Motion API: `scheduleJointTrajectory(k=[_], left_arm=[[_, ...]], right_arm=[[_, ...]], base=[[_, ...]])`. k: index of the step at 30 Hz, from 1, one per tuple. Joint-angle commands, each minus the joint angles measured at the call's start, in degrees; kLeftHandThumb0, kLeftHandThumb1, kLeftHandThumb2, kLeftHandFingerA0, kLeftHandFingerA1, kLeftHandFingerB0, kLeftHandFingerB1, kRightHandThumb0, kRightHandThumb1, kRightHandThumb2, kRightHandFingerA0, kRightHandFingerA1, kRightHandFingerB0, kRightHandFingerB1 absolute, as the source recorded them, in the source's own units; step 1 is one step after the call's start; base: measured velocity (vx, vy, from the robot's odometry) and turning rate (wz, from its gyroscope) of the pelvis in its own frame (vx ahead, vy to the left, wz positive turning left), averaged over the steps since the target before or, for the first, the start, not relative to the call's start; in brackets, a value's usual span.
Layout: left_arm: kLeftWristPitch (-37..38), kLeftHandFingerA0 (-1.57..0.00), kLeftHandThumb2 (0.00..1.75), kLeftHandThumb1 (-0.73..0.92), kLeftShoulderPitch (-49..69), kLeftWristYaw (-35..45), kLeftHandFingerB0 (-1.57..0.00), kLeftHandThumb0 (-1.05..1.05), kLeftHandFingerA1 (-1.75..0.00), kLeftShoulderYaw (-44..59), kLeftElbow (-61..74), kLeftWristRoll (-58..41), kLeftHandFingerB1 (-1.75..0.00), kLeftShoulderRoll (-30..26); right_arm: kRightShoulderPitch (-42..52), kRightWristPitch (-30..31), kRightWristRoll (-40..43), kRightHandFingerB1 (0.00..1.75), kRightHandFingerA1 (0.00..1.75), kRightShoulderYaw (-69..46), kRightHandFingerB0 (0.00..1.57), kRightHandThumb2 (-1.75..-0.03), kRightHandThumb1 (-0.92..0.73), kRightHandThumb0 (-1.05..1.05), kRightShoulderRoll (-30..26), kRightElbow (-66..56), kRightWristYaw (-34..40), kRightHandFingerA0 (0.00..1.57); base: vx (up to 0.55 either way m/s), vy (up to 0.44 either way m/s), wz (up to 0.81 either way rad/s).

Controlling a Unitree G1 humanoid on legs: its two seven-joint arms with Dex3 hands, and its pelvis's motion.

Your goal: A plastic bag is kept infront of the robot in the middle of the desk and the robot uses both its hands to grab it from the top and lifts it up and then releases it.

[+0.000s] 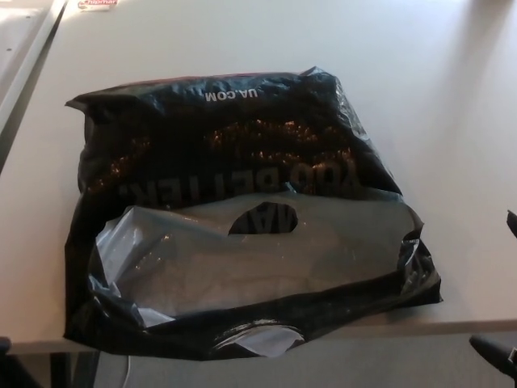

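A black plastic bag (234, 162) lies flat in the middle of the pale desk (436, 97), with white lettering across it and its grey handle flap (258, 259) folded toward me. The flap's cut-out hole (262, 220) faces up. Only two black fingertips (494, 353) of my right hand (507, 291) show at the right edge, spread far apart and well clear of the bag, so that hand is open. Of my left hand (3, 343) just a dark sliver shows at the bottom-left edge, apart from the bag.
The desk's near edge (468, 326) runs just under the bag's bottom corner, which hangs slightly over it. A seam with a second desk (24, 73) runs along the far left. A small red-and-white label (97, 5) lies at the top.
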State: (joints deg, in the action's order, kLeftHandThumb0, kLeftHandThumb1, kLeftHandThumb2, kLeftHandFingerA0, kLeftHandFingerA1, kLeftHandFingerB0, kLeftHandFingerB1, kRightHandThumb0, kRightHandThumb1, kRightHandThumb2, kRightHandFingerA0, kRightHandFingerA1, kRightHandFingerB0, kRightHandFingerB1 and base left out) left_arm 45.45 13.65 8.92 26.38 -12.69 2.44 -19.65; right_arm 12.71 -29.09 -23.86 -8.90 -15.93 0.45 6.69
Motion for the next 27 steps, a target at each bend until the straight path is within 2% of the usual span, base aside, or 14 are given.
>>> scheduleJointTrajectory(k=[1, 3, 4, 5, 16, 17, 18, 19, 20, 21, 22, 25, 26, 27], left_arm=[[-3.22, -0.22, 0.75, 0.38, -3.17, -4.25, -0.05, -0.68, -0.42, -1.29, -2.19, 8.46, -0.23, -3.26], [-4.52, -0.21, 0.76, 0.38, -3.25, -2.81, -0.04, -0.67, -0.43, -2.28, -2.78, 6.50, -0.22, -3.72], [-5.54, -0.25, 0.55, 0.42, -3.48, -2.04, -0.05, -0.70, -0.33, -2.80, -3.08, 5.67, -0.23, -4.05], [-6.78, -0.13, 0.78, 0.34, -4.37, -0.26, 0.00, -0.65, -0.43, -3.82, -4.75, 4.55, -0.11, -5.29], [-15.19, -0.10, 0.80, 0.39, -9.60, 6.61, 0.00, -0.65, -0.34, -7.90, -13.57, -1.76, 0.00, -9.67], [-16.95, -0.15, 0.60, 0.35, -10.07, 7.50, 0.00, -0.80, -0.30, -7.76, -13.86, -3.22, -0.10, -9.33], [-20.33, -0.09, 0.80, 0.35, -11.10, 9.26, 0.00, -0.62, -0.33, -7.50, -14.66, -5.82, 0.00, -8.72], [-22.62, -0.09, 0.80, 0.35, -11.95, 10.55, 0.00, -0.62, -0.33, -7.38, -15.46, -7.46, 0.00, -8.44], [-24.61, -0.10, 0.80, 0.34, -12.37, 11.45, 0.00, -0.61, -0.34, -7.23, -15.56, -8.56, 0.00, -8.26], [-25.76, -0.18, 0.53, 0.37, -12.51, 12.16, 0.00, -0.82, -0.30, -7.17, -15.42, -9.27, -0.11, -8.19], [-27.71, -0.10, 0.78, 0.27, -12.68, 13.46, 0.00, -0.56, -0.39, -7.12, -15.03, -10.52, -0.12, -8.16], [-31.97, -0.14, 0.77, 0.28, -13.02, 15.64, 0.00, -0.55, -0.41, -7.14, -13.49, -12.95, -0.12, -7.86], [-32.73, -0.23, 0.58, 0.34, -12.96, 16.10, 0.00, -0.84, -0.33, -7.35, -12.66, -13.38, -0.21, -7.75], [-33.27, -0.23, 0.58, 0.34, -12.86, 16.38, 0.00, -0.84, -0.33, -7.60, -11.88, -13.51, -0.21, -7.70]], right_arm=[[-4.52, 4.52, -2.13, 0.18, 0.41, 1.40, 0.05, -0.72, -0.38, -0.64, -1.61, 2.95, -0.22, 0.11], [-4.97, 5.10, -2.93, 0.20, 0.42, 2.13, 0.04, -0.73, -0.38, -0.64, -1.71, 3.21, -0.13, 0.12], [-5.58, 4.82, -3.08, 0.20, 0.43, 2.49, 0.04, -0.73, -0.38, -0.63, -1.98, 3.85, -0.05, 0.14], [-6.72, 5.52, -2.32, 0.21, 0.42, 3.10, 0.04, -0.73, -0.39, -0.64, -2.25, 4.71, -1.20, 0.12], [-12.14, 11.48, -0.37, 0.15, 0.39, 5.68, 0.03, -0.72, -0.42, -0.69, -3.82, 7.32, -5.19, 0.08], [-12.37, 11.70, -0.43, 0.16, 0.36, 5.80, 0.02, -0.60, -0.45, -0.67, -3.92, 7.40, -5.25, 0.15], [-12.86, 12.07, -0.33, 0.17, 0.43, 6.01, 0.00, -0.78, -0.40, -0.65, -4.08, 7.63, -5.69, 0.09], [-13.22, 12.38, -0.01, 0.17, 0.43, 6.21, 0.00, -0.78, -0.40, -0.65, -4.24, 7.82, -6.24, 0.09], [-13.34, 12.70, -0.22, 0.19, 0.33, 6.39, 0.00, -0.56, -0.52, -0.67, -4.34, 7.76, -6.40, 0.17], [-13.39, 12.96, -0.26, 0.13, 0.41, 6.50, 0.04, -0.74, -0.43, -0.71, -4.36, 7.67, -6.58, 0.11], [-13.46, 13.64, -0.21, 0.13, 0.40, 6.65, 0.03, -0.74, -0.43, -0.70, -4.29, 7.39, -7.01, 0.11], [-13.52, 14.91, 0.16, 0.18, 0.43, 6.86, 0.00, -0.78, -0.40, -0.64, -3.91, 6.66, -7.78, 0.08], [-13.54, 14.89, 0.12, 0.14, 0.41, 6.99, 0.04, -0.74, -0.43, -0.70, -3.82, 6.71, -7.75, 0.10], [-13.52, 14.87, 0.10, 0.14, 0.41, 7.10, 0.04, -0.74, -0.43, -0.70, -3.72, 6.72, -7.74, 0.10]], base=[[0.00, 0.000, 0.00], [0.00, 0.000, 0.00], [0.00, 0.000, 0.00], [0.00, 0.000, 0.00], [0.00, 0.000, 0.00], [0.00, 0.000, 0.00], [0.00, 0.000, 0.00], [0.00, 0.000, 0.00], [0.00, 0.000, 0.00], [0.00, 0.000, 0.00], [0.00, 0.000, 0.00], [0.00, 0.000, 0.00], [0.00, 0.000, 0.00], [0.00, 0.000, 0.00]])
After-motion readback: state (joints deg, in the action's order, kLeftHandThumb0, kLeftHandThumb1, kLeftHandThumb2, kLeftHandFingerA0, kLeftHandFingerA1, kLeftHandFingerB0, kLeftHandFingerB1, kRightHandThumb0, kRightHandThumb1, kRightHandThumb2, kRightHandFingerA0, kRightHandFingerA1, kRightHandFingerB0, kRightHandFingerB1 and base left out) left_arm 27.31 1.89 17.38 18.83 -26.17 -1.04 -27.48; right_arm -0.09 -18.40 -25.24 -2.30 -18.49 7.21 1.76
